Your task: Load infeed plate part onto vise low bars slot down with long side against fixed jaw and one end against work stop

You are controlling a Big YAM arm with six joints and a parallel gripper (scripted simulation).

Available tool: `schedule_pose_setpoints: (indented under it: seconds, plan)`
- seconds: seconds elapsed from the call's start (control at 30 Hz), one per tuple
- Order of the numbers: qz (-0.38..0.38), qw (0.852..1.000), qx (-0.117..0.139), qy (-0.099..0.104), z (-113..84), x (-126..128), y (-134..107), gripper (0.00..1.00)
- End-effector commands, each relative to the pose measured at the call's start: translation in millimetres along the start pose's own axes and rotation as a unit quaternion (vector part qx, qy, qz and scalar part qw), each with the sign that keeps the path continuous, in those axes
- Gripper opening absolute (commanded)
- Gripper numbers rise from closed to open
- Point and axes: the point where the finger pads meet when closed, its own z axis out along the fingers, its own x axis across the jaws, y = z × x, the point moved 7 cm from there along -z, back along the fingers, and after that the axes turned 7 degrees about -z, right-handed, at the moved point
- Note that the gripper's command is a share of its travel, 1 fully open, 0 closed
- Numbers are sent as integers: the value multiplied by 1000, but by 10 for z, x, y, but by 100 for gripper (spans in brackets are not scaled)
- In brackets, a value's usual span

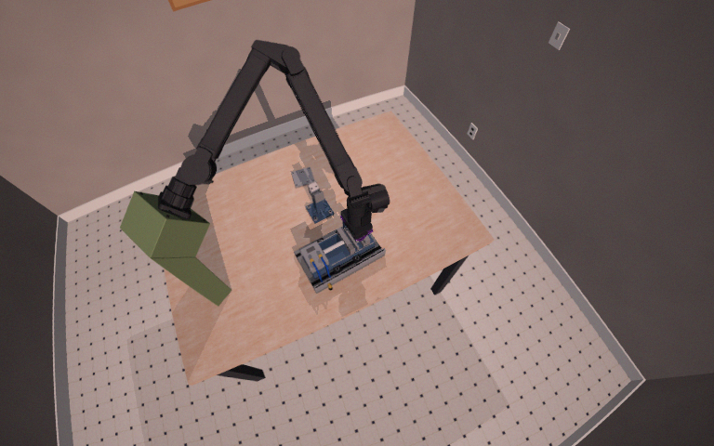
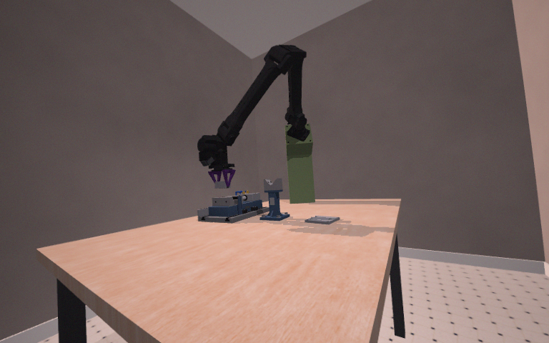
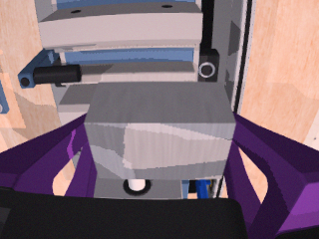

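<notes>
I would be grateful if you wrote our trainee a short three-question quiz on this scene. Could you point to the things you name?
1. True or false: the block (image 2: pixel 220 184) (image 3: pixel 164 144) already rests on the vise's low bars.
2. Fill in: the fingers of the hand (image 2: pixel 221 184) (image 3: pixel 160 134) are coloured ____.
3. Which stands on the blue pedestal: (a) the V-block (image 2: pixel 272 186), (b) the infeed plate (image 2: pixel 322 219), or (c) the air cylinder?

Key: 1 false; 2 purple; 3 a.

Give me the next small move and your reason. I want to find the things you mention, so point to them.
I'd line the block (image 2: pixel 220 184) (image 3: pixel 159 141) up over the jaw gap before lowering it: the gripper (image 2: pixel 221 184) (image 3: pixel 159 119) holds it above the vise (image 1: pixel 337 268) (image 2: pixel 223 210), and the wrist view shows the work stop (image 3: pixel 57 75) beyond its edge.
</notes>
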Motion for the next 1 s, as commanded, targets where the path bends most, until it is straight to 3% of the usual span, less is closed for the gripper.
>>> schedule_pose_setpoints:
  seconds: [0.0, 0.97]
  plan:
    - [-5, 1000, -7, 2, 78, 31, 102, 0]
    - [-6, 1000, -7, 3, 103, 35, 104, 0]
